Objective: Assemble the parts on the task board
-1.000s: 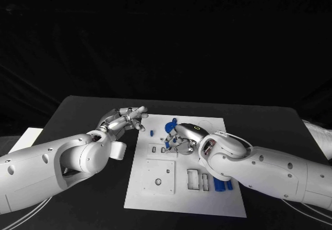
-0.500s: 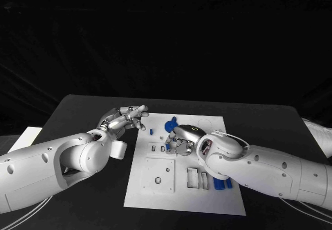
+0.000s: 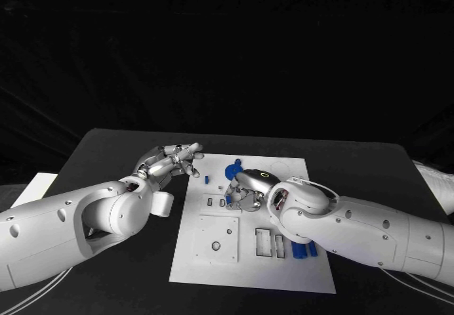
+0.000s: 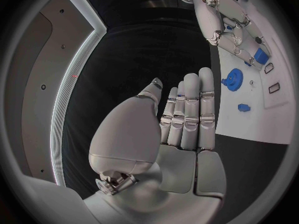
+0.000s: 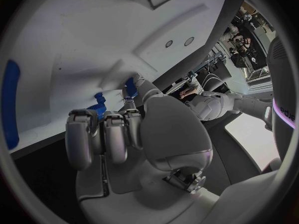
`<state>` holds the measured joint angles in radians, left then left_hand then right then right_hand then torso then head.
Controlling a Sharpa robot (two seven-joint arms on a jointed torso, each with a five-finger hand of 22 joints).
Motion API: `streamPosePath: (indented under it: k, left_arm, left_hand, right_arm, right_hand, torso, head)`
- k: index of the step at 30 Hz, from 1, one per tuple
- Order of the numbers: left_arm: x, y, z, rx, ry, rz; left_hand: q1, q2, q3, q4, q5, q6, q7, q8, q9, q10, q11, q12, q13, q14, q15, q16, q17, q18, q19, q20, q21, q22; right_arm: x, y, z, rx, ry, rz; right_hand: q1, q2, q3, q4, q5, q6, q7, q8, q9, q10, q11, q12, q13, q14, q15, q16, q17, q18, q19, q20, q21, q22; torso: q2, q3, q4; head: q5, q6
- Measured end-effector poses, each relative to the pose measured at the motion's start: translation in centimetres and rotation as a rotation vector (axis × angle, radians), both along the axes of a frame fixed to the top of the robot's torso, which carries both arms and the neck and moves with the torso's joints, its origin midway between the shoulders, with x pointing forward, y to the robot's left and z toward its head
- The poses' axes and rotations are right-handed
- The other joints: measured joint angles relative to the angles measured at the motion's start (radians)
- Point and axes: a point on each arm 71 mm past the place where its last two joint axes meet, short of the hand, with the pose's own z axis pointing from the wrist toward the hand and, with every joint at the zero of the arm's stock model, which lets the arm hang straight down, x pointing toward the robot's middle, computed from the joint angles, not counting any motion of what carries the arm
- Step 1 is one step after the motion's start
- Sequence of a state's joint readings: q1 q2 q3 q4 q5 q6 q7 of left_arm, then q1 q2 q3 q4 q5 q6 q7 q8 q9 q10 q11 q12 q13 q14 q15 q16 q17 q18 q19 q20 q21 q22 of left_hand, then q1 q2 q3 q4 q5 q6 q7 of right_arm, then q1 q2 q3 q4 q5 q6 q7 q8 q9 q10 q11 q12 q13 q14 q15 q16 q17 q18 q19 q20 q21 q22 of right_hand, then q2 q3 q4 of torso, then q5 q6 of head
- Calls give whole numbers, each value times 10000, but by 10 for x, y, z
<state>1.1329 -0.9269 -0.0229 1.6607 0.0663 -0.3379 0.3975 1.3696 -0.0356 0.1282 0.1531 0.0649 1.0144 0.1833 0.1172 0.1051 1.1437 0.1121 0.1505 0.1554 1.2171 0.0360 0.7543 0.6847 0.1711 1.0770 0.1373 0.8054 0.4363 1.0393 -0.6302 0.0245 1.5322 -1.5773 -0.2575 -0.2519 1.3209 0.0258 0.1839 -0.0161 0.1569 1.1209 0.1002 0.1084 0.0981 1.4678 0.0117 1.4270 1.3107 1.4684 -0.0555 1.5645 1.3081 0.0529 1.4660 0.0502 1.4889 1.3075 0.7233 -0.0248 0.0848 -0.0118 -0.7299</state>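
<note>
The white task board (image 3: pixel 284 275) lies in the middle of the table. My right hand (image 3: pixel 248 191) hovers low over its far middle with fingers curled, and it pinches a small blue part (image 3: pixel 230 199) at the fingertips (image 5: pixel 132 115); that blue part (image 5: pixel 131 87) is held above the board (image 5: pixel 74 45). A blue gear (image 3: pixel 230 172) lies just beyond the hand, and the gear (image 4: pixel 233 77) is apart from it. My left hand (image 3: pixel 171 161) is held flat at the board's far left edge, fingers (image 4: pixel 190 109) straight and together, holding nothing.
A small blue part (image 3: pixel 206 178) lies near the left hand. Two blue pieces (image 3: pixel 304 252) lie by the board's right edge, beside two slots (image 3: pixel 269 244). A square plate (image 3: pixel 218 240) sits on the near left. White sheets lie at the table's left (image 3: pixel 38 189) and right (image 3: pixel 437 187) edges.
My right hand has crept slightly nearer and lower over the board with the blue part. The left hand has stayed in place.
</note>
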Motion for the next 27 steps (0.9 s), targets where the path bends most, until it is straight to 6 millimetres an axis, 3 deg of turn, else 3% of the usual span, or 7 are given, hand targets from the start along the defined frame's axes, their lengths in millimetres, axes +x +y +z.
streamPosePath:
  k: [4,10,19,27]
  left_arm:
    - [0,0,0,-2,1,0]
    - [0,0,0,-3,2,1]
    - [0,0,0,-4,6,0]
    - [0,0,0,-2,11,2]
  left_hand:
    - [0,0,0,0,0,0,0,0,0,0,0,0,0,0,0,0,0,0,0,0,0,0]
    - [1,2,65,-6,0,0,0,0,0,0,0,0,-7,0,0,0,4,0,0,0,0,5]
    - [39,39,85,-26,0,0,0,0,0,0,0,0,-12,0,0,0,10,1,0,0,0,14]
    - [39,39,85,-26,0,0,0,0,0,0,0,0,-11,0,0,0,9,0,0,0,0,14]
  right_arm:
    - [0,0,0,-43,1,19]
    - [0,0,1,-131,-23,69]
    - [1,0,1,-261,-141,116]
    - [0,1,1,-305,-261,148]
  right_hand:
    - [-39,-40,113,114,-2,-5,0,0,-24,-2,2,-149,-11,0,0,0,0,0,0,0,0,0]
    - [-320,-322,132,156,1,-249,141,112,-86,-57,128,-379,-28,-13,63,0,-1,0,0,0,-56,-1]
    - [-589,-773,-159,228,51,-472,260,-69,-146,-116,244,-495,-29,-22,165,0,-2,2,0,76,-56,-2]
    - [-641,-825,-222,290,-40,-562,280,-106,-168,-152,280,-534,-29,-37,181,0,-3,3,2,147,-56,6]
  torso:
    - [0,-1,0]
    - [0,-2,2]
    - [2,-5,-1]
    - [3,-6,2]
  head:
    - [4,-13]
    - [-9,-17]
    - [-26,7]
    - [4,11]
